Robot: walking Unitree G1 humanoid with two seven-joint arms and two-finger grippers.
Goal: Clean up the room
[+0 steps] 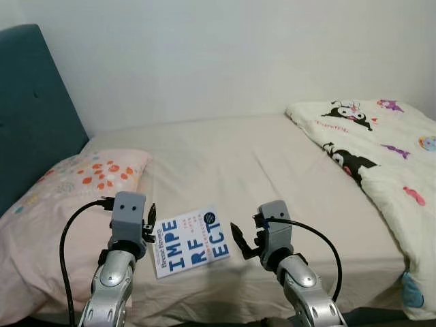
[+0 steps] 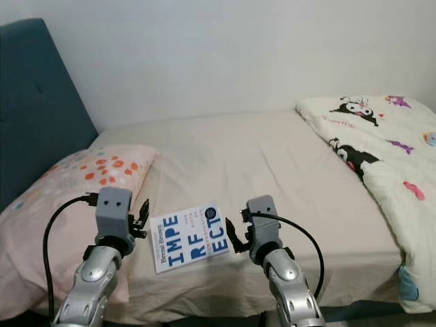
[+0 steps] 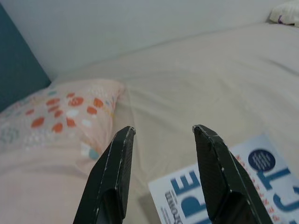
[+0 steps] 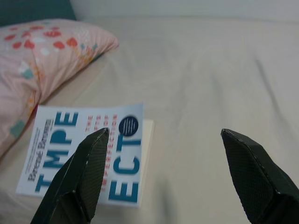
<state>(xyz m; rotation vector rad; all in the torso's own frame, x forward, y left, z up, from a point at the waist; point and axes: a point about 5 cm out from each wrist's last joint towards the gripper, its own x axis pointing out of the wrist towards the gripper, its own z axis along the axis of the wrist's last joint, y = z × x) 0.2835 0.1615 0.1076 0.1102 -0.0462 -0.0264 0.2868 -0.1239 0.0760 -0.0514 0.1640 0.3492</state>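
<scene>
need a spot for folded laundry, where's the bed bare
Bare beige sheet runs between the pink dotted pillow and the cartoon-print white quilt. Crowded at the near edge: white book with blue letters between left claw and right claw.

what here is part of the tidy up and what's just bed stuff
Part of the job:
book, flat on the sheet between the open left gripper and open right gripper

Just there:
floral pillow
cartoon duvet
teal headboard
</scene>
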